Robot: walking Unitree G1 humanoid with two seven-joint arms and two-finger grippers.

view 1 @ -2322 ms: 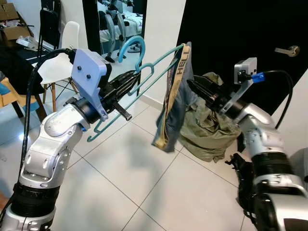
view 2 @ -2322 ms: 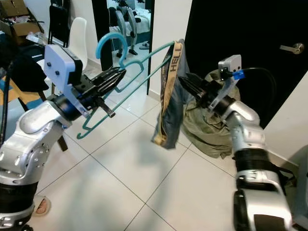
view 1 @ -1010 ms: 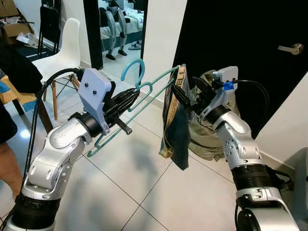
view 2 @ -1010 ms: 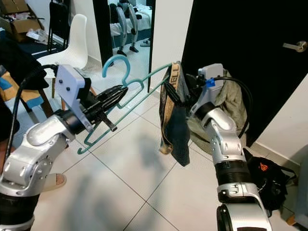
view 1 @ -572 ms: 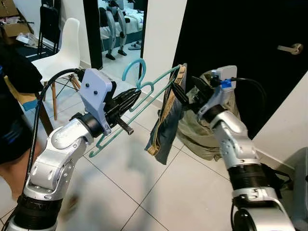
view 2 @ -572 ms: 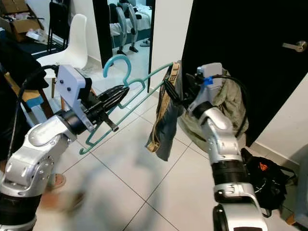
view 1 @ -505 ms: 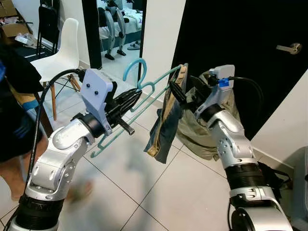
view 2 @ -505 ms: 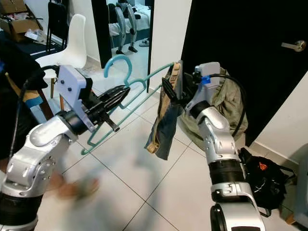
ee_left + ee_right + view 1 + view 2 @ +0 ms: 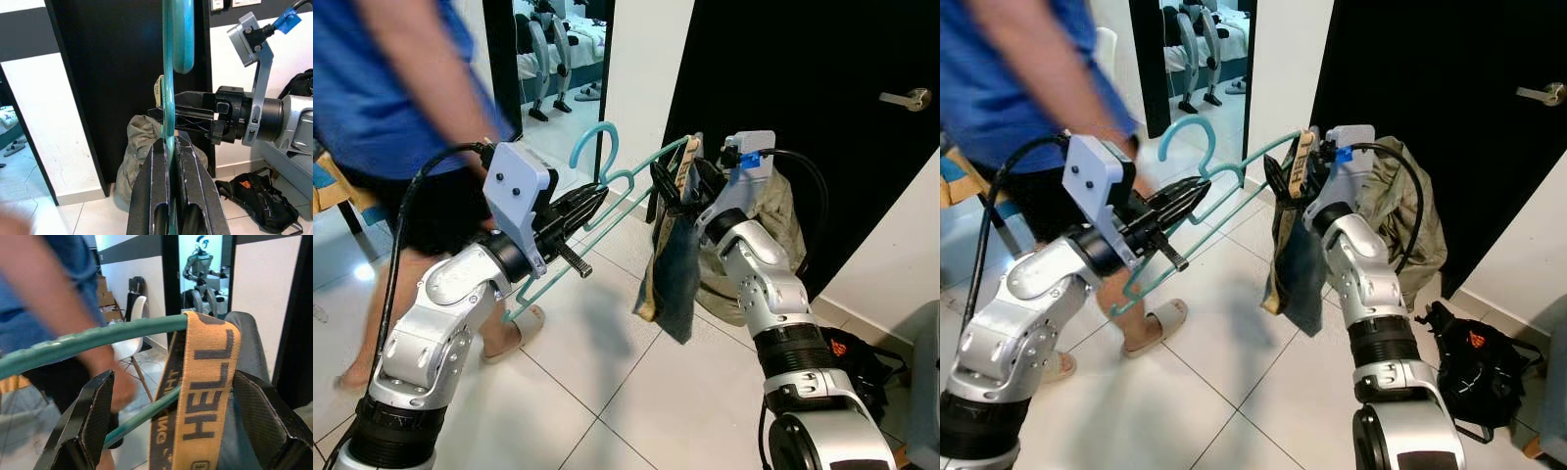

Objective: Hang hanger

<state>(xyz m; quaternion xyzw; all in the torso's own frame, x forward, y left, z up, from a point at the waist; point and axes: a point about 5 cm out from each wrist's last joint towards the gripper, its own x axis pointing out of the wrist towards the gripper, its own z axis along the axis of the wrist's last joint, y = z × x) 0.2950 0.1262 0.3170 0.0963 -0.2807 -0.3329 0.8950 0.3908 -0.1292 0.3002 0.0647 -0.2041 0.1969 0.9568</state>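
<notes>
The left pincer (image 9: 590, 203) is clamped shut on the neck of the teal hanger (image 9: 607, 191), just below its hook, holding it in the air with the hook upward; in the left wrist view the two black fingers (image 9: 151, 186) press against the teal stem from either side. The right pincer (image 9: 1280, 176) is at the far shoulder of the hanger, its fingers (image 9: 83, 426) spread wide on either side of the garment's waistband and closed on nothing. Largest beside the hanger is a person (image 9: 401, 108) in a blue shirt and dark shorts, blurred, standing just behind the left arm with slippers on the tiled floor (image 9: 578, 392). Beyond the hanger's far end stands a black door (image 9: 803, 108) with a metal handle (image 9: 907, 98), and a heap of olive cloth (image 9: 1410, 225) lies against the door's foot, behind the right arm. From the hanger's far shoulder hangs a pair of dark blue shorts (image 9: 674, 274), draped over the bar, its tan waistband (image 9: 203, 396) lettered "HELL" folded across the teal bar. On the floor past the right arm, low by the white wall, lies a black bag (image 9: 1484, 367). Behind the hanger's hook a doorway opens on another room where a grey humanoid robot (image 9: 200, 271) can be seen, and a white chair (image 9: 134, 316) stands near that doorway.
</notes>
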